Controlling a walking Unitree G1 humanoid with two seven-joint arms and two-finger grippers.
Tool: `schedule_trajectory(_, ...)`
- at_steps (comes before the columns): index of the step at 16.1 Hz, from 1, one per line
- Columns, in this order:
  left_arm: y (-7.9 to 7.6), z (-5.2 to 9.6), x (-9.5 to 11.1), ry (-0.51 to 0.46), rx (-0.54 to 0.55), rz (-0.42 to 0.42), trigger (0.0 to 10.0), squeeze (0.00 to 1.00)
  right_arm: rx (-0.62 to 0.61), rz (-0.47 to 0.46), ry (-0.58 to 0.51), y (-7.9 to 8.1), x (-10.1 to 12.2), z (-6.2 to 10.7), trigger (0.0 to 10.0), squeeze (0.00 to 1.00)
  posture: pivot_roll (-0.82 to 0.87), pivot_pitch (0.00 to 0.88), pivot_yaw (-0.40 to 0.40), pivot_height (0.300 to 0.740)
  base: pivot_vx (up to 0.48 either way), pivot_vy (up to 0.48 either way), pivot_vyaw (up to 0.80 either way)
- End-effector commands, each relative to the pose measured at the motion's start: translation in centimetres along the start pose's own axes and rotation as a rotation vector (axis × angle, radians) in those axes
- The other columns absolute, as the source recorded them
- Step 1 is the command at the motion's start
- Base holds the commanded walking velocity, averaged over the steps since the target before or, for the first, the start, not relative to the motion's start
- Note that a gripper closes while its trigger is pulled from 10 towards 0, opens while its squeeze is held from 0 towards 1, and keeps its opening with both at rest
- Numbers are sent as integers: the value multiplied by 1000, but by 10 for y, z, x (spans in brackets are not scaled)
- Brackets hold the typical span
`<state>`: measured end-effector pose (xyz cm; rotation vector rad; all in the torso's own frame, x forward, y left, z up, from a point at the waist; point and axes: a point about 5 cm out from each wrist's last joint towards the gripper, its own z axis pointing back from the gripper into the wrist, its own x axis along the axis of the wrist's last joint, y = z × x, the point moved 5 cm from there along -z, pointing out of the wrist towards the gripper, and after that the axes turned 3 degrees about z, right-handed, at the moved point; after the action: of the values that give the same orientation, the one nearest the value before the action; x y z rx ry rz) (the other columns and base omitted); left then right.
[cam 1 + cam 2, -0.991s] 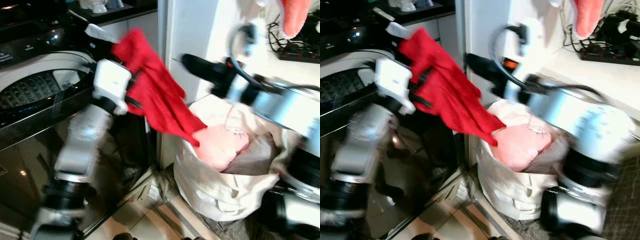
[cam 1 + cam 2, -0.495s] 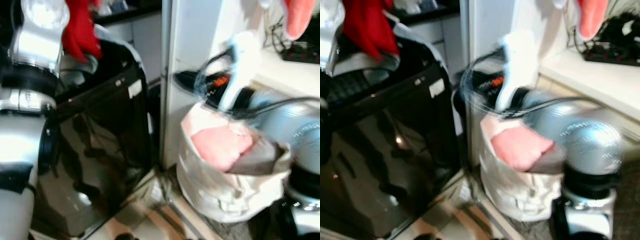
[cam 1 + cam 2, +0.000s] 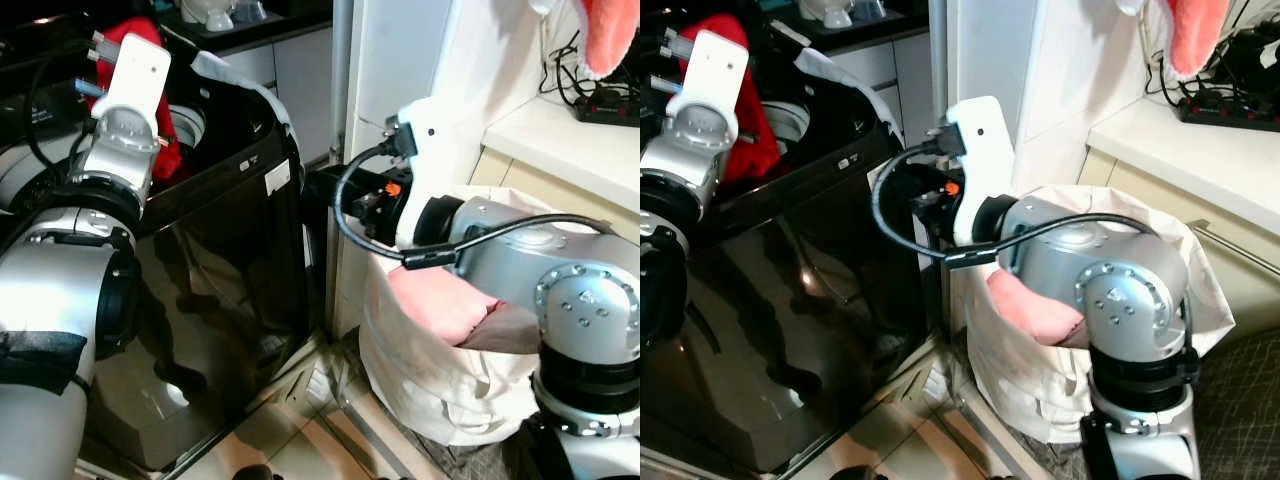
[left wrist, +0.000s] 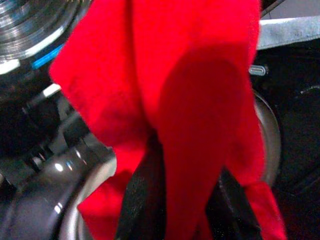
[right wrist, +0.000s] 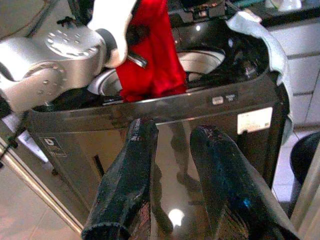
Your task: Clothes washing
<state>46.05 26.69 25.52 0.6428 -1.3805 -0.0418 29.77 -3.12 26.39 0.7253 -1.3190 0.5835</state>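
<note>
I have the left gripper [image 5: 134, 36] clamped on the bright red fleecy garment [image 5: 150, 55], which hangs from its fingers over the round drum opening of the glossy black top-loading washing machine [image 3: 215, 260]. From the left wrist camera the red cloth [image 4: 170, 100] drapes over both black fingers [image 4: 145, 200], with the metal drum rim behind it. My right gripper [image 5: 175, 175] is held out in front of the washer's dark front panel, its two fingers parted with nothing between them. Below my right arm stands the cream fabric laundry bag [image 3: 430, 390] beside the washer, with a pale pink garment [image 3: 440, 300] lying in its mouth. A light grey cloth [image 5: 270, 45] drapes over the washer's far corner.
</note>
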Motion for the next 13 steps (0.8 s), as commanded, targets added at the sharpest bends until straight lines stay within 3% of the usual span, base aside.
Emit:
schedule_trajectory(1,-1,0,-13,57,3,84,10000,1000,17,15,-7,6,1,0,10000,0,-93,0,69,740,0,0,0)
schedule_trajectory(6,-11,2,-27,153,-84,232,10000,1000,73,21,33,15,-6,-1,10000,0,-86,0,65,740,0,0,0)
schedule_trajectory(13,-9,2,-35,172,-84,236,10000,1000,84,37,59,17,-10,0,10000,0,-89,0,71,740,0,0,0)
